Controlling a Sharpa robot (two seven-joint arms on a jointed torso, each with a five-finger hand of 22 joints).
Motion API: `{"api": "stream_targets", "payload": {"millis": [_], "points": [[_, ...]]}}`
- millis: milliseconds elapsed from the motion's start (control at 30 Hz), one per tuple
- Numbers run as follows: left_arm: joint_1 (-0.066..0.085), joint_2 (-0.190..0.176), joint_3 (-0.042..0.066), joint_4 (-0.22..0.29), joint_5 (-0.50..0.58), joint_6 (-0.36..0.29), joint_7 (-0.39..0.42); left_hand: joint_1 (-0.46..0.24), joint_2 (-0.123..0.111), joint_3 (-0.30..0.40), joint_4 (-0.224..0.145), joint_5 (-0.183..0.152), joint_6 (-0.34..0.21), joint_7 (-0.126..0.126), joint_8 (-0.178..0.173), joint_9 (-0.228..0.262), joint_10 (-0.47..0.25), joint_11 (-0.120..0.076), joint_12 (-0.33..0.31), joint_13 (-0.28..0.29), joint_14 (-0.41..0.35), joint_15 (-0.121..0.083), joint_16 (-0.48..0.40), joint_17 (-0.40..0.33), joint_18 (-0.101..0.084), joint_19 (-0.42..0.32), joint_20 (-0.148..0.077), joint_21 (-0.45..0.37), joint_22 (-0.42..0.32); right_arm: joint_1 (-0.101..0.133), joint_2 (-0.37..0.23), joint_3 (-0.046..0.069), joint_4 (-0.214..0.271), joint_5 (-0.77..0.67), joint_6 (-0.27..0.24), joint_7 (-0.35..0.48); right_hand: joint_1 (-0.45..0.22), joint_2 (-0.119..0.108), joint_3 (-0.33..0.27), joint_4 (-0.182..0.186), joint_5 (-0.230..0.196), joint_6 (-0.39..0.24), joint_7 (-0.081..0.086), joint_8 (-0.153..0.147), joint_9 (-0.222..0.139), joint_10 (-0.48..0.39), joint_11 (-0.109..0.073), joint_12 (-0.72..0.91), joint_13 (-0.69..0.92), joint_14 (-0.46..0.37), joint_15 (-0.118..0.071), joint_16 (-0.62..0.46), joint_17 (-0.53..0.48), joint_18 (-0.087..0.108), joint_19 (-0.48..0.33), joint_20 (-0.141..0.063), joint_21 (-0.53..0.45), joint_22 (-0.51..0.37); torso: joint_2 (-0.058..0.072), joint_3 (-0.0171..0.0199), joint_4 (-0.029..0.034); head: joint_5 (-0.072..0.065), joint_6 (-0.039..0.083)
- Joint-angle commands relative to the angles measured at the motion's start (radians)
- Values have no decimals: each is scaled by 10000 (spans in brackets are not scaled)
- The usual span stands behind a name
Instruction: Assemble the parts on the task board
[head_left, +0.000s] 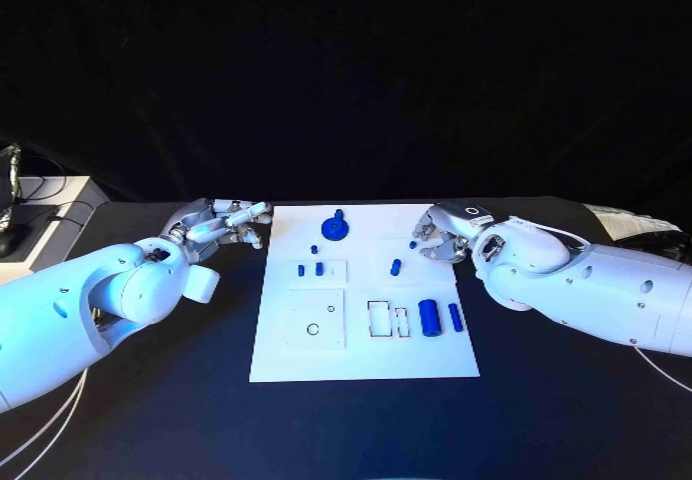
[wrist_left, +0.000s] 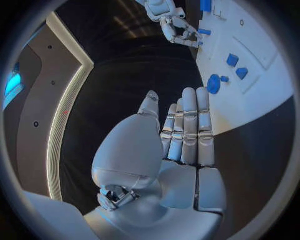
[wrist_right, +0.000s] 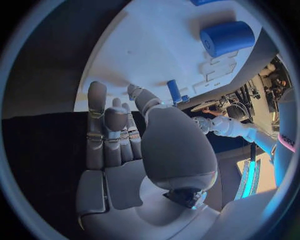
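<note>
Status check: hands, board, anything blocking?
Left hand open, off the board's left edge. Right hand open at its right edge. Parts loose on task board. Nothing blocking.

The board (head_left: 289, 360) is lying mid-worktop (head_left: 562, 420), the left robot hand (head_left: 219, 225) sitting just beside its far left corner, the right robot hand (head_left: 440, 237) hanging over its far right edge.

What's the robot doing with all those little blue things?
It is meant to put the small blue parts together on the white task board. Right now its left hand and right hand sit at the board's far corners, fingers apart, holding nothing. A round blue part, a fat blue cylinder and smaller pieces lie on the board, not yet picked up.
</note>
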Motion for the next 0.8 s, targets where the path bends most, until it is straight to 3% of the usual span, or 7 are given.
{"api": "stream_targets", "payload": {"millis": [33, 433, 633, 800], "points": [[-17, -22, 17, 137, 486, 277, 361, 4, 54, -34, 2, -3, 58, 27, 25, 7, -15, 26, 4, 7, 34, -1, 43, 2, -180, 70, 14, -40, 9, -32, 87, -5, -66, -480, -3, -396, 4, -64, 44, 61, -16, -69, -4, -35, -1, 63, -6, -7, -8, -58, 9, 54, -37, 132, 13, -5, -111, 186, 11, -2, 9, 16, -17], [-55, -53, 20, 215, 441, 224, 230, 49, 123, -145, -12, -1, -46, 77, 22, 6, -73, 53, -1, 8, 28, 12, 97, 6, -171, 87, 16, -41, 48, -105, 297, -12, -110, -161, 266, -291, -74, 12, 552, 84, -2, 55, 19, -30, 3, 497, -102, -6, -5, -92, -52, 226, -18, 109, 157, -71, -414, 1137, 3, 10, -6, 54, -46], [-75, -65, 20, 245, 232, 181, 200, 90, 158, -133, -28, 6, -84, 98, 12, 2, -90, 64, -5, 7, 20, 15, 102, 4, -167, 89, 17, -41, 54, -126, 373, -16, -186, -32, 314, -225, -43, 180, 1064, 10, -203, 229, 13, -31, 5, 742, -167, -7, -3, -82, -105, 312, 44, 64, 213, -127, -343, 1560, 7, 23, -12, 59, -64], [-82, -70, 20, 271, 131, 174, 186, 118, 169, -141, -39, 8, -115, 111, 21, 6, -114, 75, -5, 6, -24, 29, 80, -15, -166, 64, 31, -66, 52, -155, 472, -22, -278, 45, 345, -215, -153, 204, 1249, -65, -216, 245, 3, -30, 5, 741, -177, -5, -3, -90, -99, 371, 98, 60, 240, -125, -453, 1965, 9, 14, -21, 67, -64]]}}
